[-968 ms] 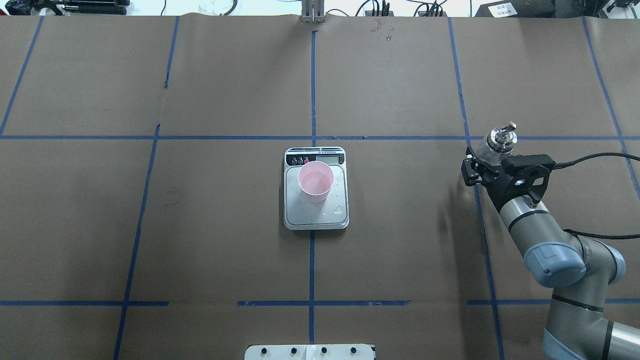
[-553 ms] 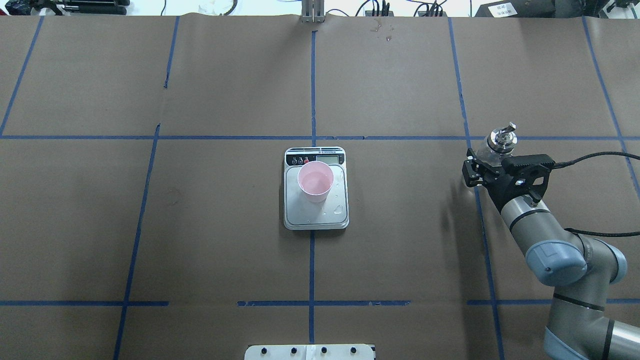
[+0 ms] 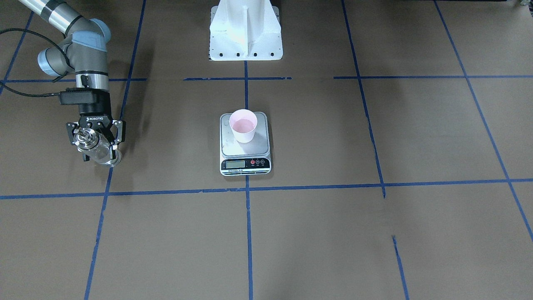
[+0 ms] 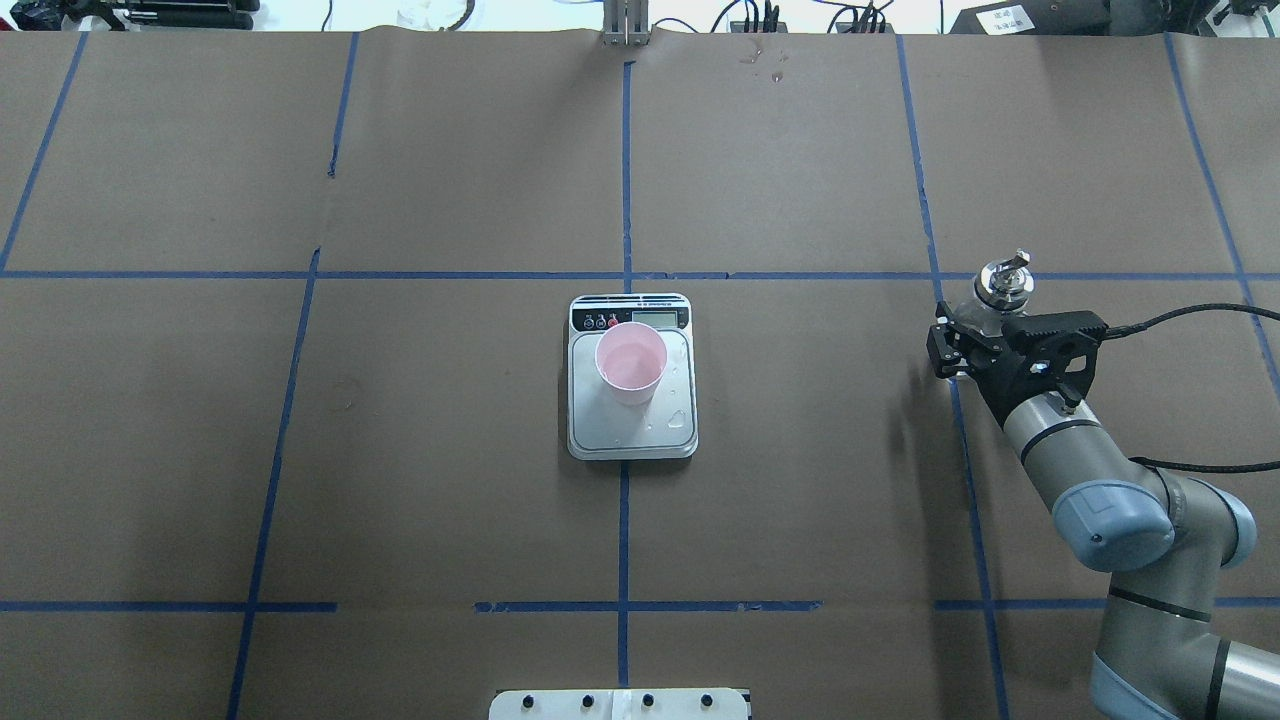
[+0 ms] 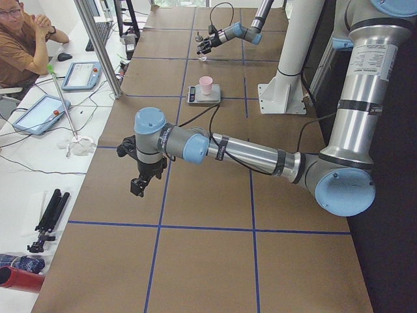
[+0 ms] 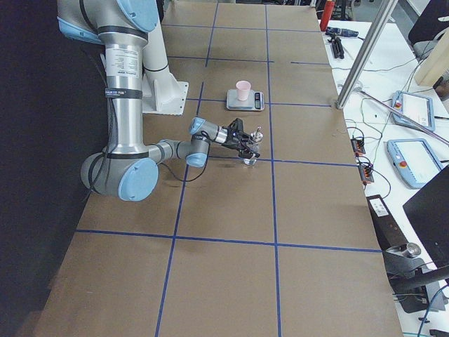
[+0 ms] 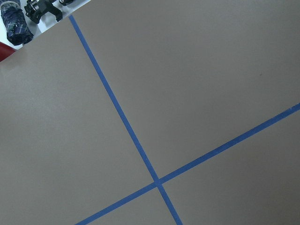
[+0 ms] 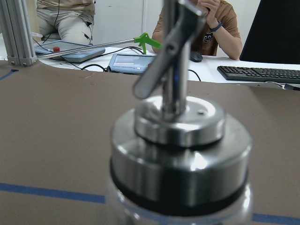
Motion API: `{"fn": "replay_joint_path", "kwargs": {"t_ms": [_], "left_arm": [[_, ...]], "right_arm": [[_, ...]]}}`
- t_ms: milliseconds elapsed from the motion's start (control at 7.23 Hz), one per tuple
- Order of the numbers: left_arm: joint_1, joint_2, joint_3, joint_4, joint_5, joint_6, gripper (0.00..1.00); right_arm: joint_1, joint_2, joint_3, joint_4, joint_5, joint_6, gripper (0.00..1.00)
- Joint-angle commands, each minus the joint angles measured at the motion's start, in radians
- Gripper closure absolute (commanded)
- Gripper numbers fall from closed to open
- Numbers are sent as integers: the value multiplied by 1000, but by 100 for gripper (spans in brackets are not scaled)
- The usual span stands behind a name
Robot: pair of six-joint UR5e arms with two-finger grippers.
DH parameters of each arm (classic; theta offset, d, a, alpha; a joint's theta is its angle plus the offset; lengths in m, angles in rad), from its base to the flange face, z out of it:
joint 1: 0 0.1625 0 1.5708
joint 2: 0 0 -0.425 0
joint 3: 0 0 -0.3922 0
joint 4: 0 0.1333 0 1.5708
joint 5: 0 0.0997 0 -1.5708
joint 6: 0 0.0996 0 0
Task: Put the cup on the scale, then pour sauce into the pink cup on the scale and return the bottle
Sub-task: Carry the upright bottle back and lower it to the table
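The right gripper [image 4: 985, 322] squeezes the clear glass bottle with a shiny silver cap [image 4: 1003, 279], a bit lower than before, well apart from the flat silver scale [image 4: 632, 432]. The small pink cup [image 4: 631, 362] still sits on it. The left gripper [image 5: 138, 187] is open.

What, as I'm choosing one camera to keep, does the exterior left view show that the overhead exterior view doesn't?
Only exterior left: the left end effector hanging above the brown table, and a seated operator. Only overhead: the droplets on the scale platform. Both: the pink cup on the scale, and the right end effector holding the glass bottle.
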Motion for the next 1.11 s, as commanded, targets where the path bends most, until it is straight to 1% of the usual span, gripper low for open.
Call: {"fn": "replay_joint_path", "kwargs": {"t_ms": [0, 277, 415, 830, 968], "left_arm": [[0, -2, 0, 1, 1, 0, 0], [0, -4, 2, 1, 1, 0, 0], [0, -4, 2, 1, 1, 0, 0], [0, -6, 2, 1, 0, 0, 0], [0, -6, 2, 1, 0, 0, 0]], "right_arm": [[0, -2, 2, 0, 0, 1, 39], [0, -2, 8, 2, 5, -3, 5], [1, -2, 11, 2, 6, -3, 1], [1, -9, 22, 2, 8, -3, 0], [0, -22, 50, 2, 10, -4, 0]]}}
